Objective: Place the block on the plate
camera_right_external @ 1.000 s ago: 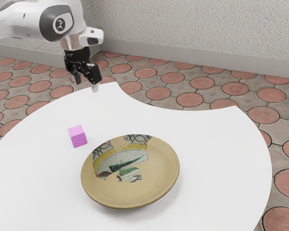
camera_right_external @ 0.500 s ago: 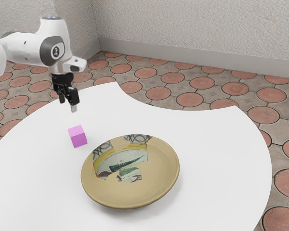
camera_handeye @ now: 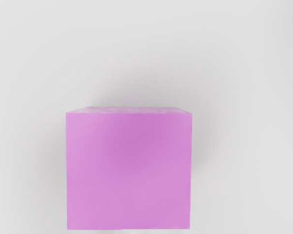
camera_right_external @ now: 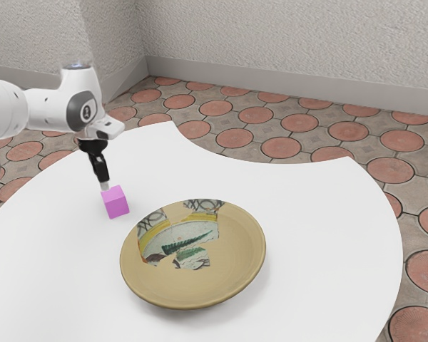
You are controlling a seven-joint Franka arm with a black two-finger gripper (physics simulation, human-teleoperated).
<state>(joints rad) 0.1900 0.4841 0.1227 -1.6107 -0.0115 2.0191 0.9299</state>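
Hanging close by the block [camera_right_external: 116,206], the pincer [camera_right_external: 105,186] may be open or closed; I cannot tell. The block rests on the table [camera_right_external: 314,214] just below it, the plate [camera_right_external: 232,260] farther off. Likely light, stiff and sturdy, perhaps slightly slippery, it should be taken squarely by opposite sides, midway up.

From my station I see the small pink-purple block [camera_right_external: 115,202] sitting flat on the white bench [camera_right_external: 314,235], just beside the round tan plate [camera_right_external: 225,274], which rests face up, its patches of patterned green, yellow and pale decoration uncovered.
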